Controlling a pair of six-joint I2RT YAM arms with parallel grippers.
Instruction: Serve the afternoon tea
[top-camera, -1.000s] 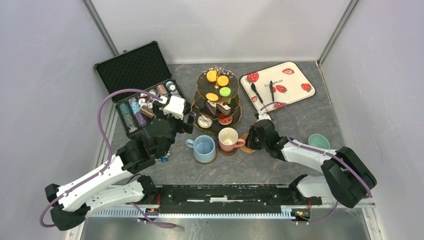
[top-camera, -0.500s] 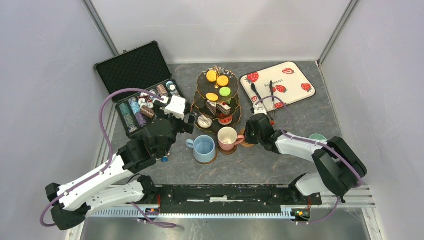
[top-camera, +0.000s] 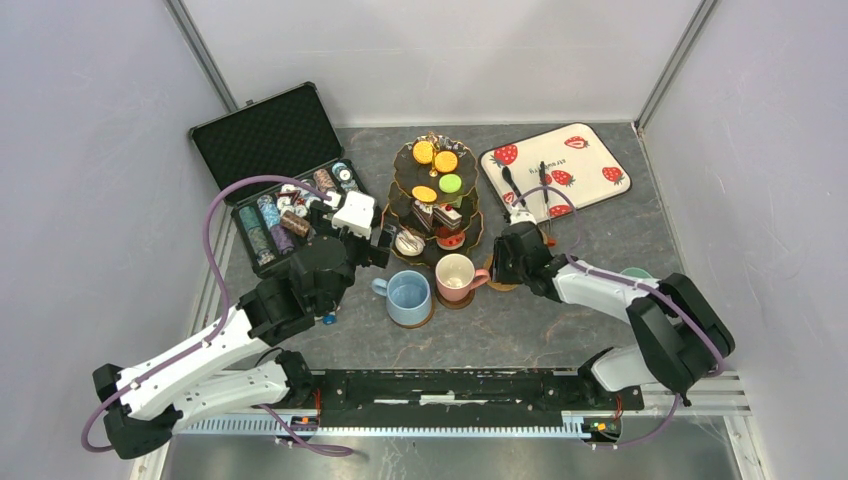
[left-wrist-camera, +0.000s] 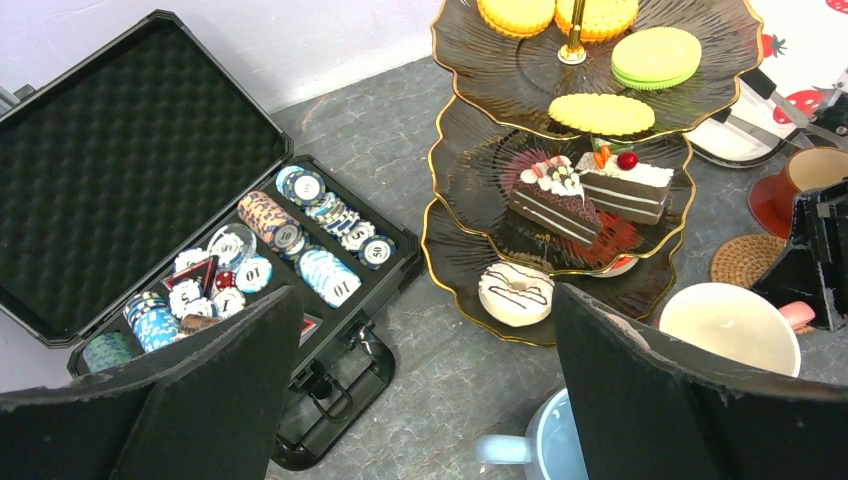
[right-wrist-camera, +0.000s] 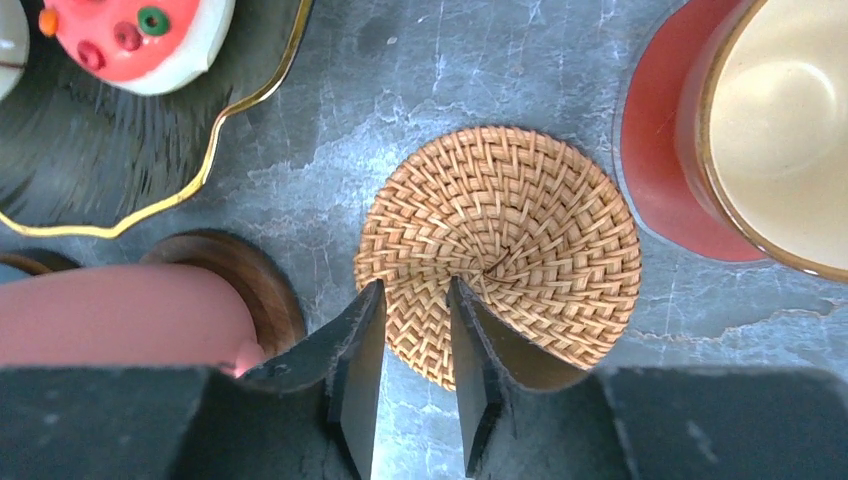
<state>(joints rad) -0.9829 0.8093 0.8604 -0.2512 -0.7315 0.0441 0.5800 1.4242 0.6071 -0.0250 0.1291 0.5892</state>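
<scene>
Shifting farther from its base over the last second, the right pincer (right-wrist-camera: 413, 300) stands narrow astride the near rim of the woven coaster (right-wrist-camera: 520, 220) lying flat just ahead; whether it pinches, I cannot tell. Light, flexible, rough-surfaced: the rim looks the best hold.

- Coaster (right-wrist-camera: 500, 255): woven straw or rattan, rough and matt.
- Table (right-wrist-camera: 480, 60): grey marbled stone look, smooth with a faint sheen.
- Stand (left-wrist-camera: 480, 170): dark, ribbed, glassy plates with shiny gold rims and a polished gold post.
- Pink mug (right-wrist-camera: 110, 310): smooth, glazed ceramic look.
- Wooden coaster (right-wrist-camera: 255, 275): dark, smooth wood.
- Small mug (right-wrist-camera: 780, 130): glossy cream glaze inside, thin gold lip, reddish-brown outside.
- Donut (left-wrist-camera: 515, 292): glossy white icing, plastic look.
- Case (left-wrist-camera: 130, 170): matt black egg-crate foam lining.
</scene>
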